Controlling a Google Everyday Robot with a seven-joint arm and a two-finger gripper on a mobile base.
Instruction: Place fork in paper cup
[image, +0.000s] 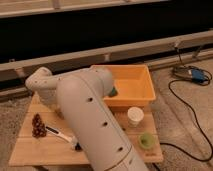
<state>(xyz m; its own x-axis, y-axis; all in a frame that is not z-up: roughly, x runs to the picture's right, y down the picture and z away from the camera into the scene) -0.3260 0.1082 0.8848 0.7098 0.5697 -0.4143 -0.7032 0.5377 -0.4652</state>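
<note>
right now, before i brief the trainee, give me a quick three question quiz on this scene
1. True or false: the white-handled brush lies on the wooden table, not in the orange bin.
2. The paper cup stands: A) inside the bin B) upright on the table, just in front of the bin C) tipped over on the table.
3. Where is the gripper, and can you see the fork?

Key: 1 true. 2 B. 3 The gripper is shut and hidden behind the robot's own arm, over the table; the fork is not visible.
</note>
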